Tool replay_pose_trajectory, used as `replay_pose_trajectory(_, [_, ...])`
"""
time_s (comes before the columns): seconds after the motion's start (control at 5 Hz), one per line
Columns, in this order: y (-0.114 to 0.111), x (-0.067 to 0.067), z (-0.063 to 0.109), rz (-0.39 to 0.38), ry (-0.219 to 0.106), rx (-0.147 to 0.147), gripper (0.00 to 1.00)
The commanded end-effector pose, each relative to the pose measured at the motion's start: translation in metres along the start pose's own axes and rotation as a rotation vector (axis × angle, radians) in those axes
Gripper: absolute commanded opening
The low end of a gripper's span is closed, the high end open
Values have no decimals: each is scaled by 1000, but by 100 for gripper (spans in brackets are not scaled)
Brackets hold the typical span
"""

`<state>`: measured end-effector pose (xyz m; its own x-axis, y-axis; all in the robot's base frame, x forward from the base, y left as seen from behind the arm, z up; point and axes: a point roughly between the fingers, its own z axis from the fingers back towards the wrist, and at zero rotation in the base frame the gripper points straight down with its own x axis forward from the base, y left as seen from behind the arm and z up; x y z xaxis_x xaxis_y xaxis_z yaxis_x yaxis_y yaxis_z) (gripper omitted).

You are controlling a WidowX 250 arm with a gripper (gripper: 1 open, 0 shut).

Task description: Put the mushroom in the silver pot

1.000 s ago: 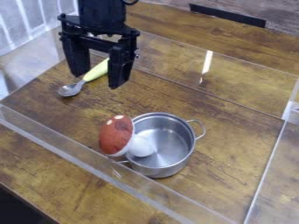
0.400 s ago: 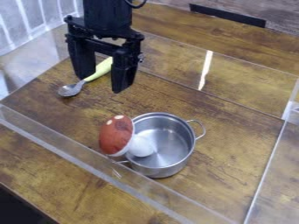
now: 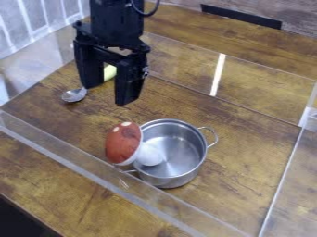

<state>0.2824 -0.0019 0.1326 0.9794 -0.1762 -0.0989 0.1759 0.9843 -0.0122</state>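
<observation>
Now, compared with a second ago, the gripper [image 3: 109, 82] has turned a little about its own axis and has come slightly nearer to the silver pot [image 3: 171, 153], while the mushroom [image 3: 125, 144] and the pot lie exactly as before. I judge this to be only a slight shift while hovering, so the task itself has not advanced.

Taking the pot as landmark and going from left: the spoon [image 3: 77, 93] lies well up and left of it on the counter [image 3: 235, 102], partly hidden behind the gripper. The gripper hangs above the counter, up and left of the pot, clearly apart from it. The mushroom leans on the pot's left rim, its cap outside and over the edge, its white stem pointing into the pot.

The fingers [image 3: 125, 87] are spread wide, pointing down, holding nothing and touching nothing.
</observation>
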Motion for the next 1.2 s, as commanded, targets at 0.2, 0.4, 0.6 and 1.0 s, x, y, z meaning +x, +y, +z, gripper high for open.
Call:
replay_pose_trajectory(0.2, [13,6,26,167,-95,22,100])
replay_pose_trajectory(0.4, [20,9,23,133,-99,17,100])
replay_pose_trajectory(0.6, [24,10,19,75,-99,15,100])
replay_pose_trajectory(1.0, [16,15,4,100,-84,11,100])
